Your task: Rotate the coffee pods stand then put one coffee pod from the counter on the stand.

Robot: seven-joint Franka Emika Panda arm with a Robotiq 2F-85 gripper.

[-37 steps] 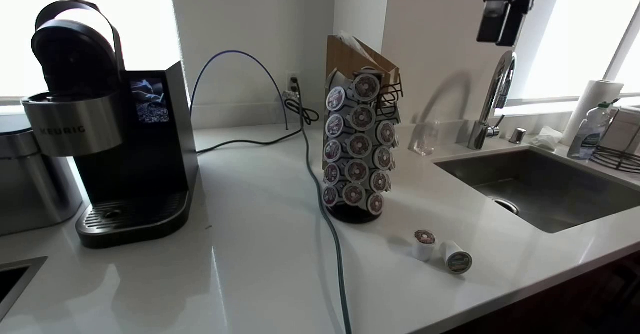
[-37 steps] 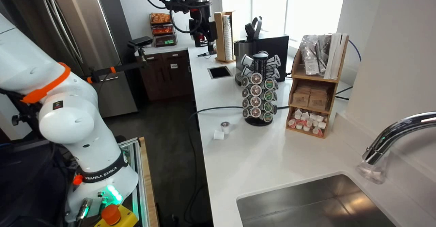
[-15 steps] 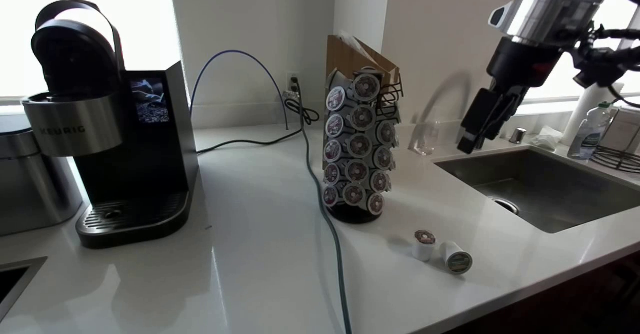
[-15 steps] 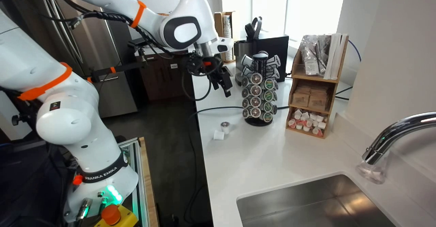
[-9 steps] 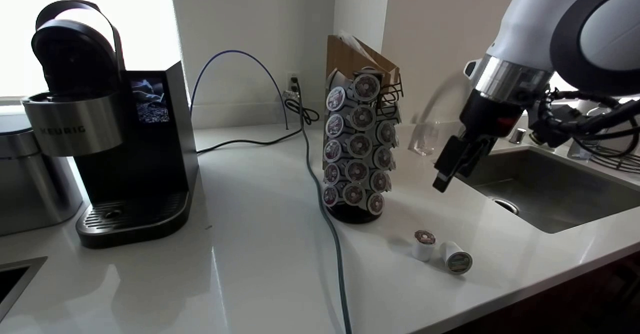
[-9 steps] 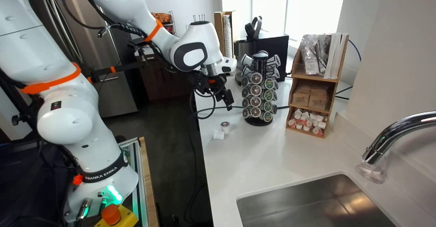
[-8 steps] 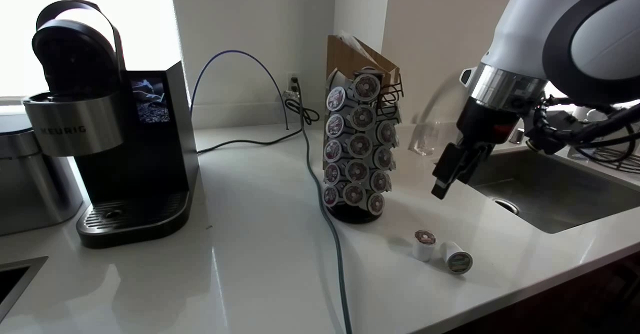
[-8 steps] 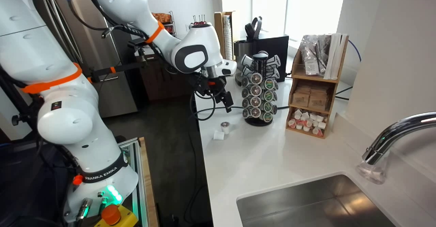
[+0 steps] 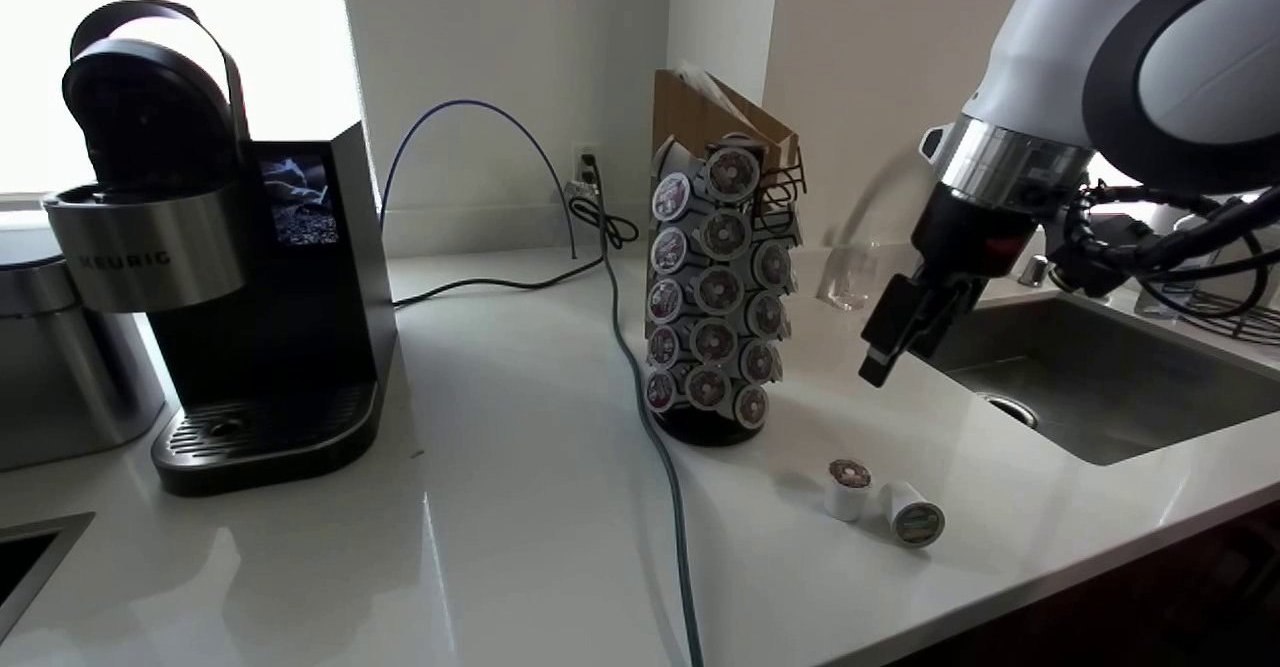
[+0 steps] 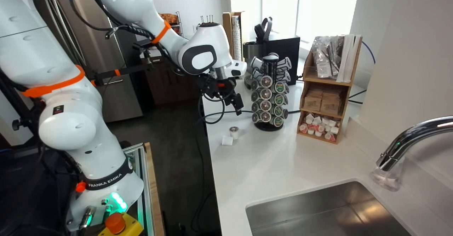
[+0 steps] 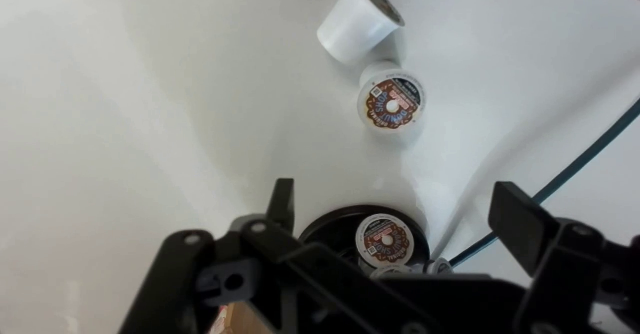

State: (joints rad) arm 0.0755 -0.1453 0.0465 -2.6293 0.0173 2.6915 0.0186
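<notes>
The coffee pods stand (image 9: 712, 292) is a dark wire tower with columns of round-lidded pods; it stands upright on the counter (image 9: 520, 507) and also shows in an exterior view (image 10: 266, 93). Its black base (image 11: 320, 226) shows low in the wrist view. The coffee pod (image 9: 848, 502), pale with a brown donut lid, stands upright in front of the stand; it also shows in the wrist view (image 11: 391, 103). A second loose pod (image 9: 912, 515) lies on its side beside it. My gripper (image 11: 397, 206) is open and empty, above the counter beside the stand, apart from stand and pods.
A black coffee maker (image 9: 290, 277) stands on the counter. A wooden organizer (image 10: 322, 87) is behind the stand. A dark cable (image 9: 665, 457) runs past the stand's base. A steel sink (image 10: 318, 211) with a chrome faucet (image 10: 417, 137) and the counter's front edge bound the area.
My gripper has come down from high up to beside the stand, tilting on the way. Over the last half second it has barely moved. Stand and loose pods have not moved.
</notes>
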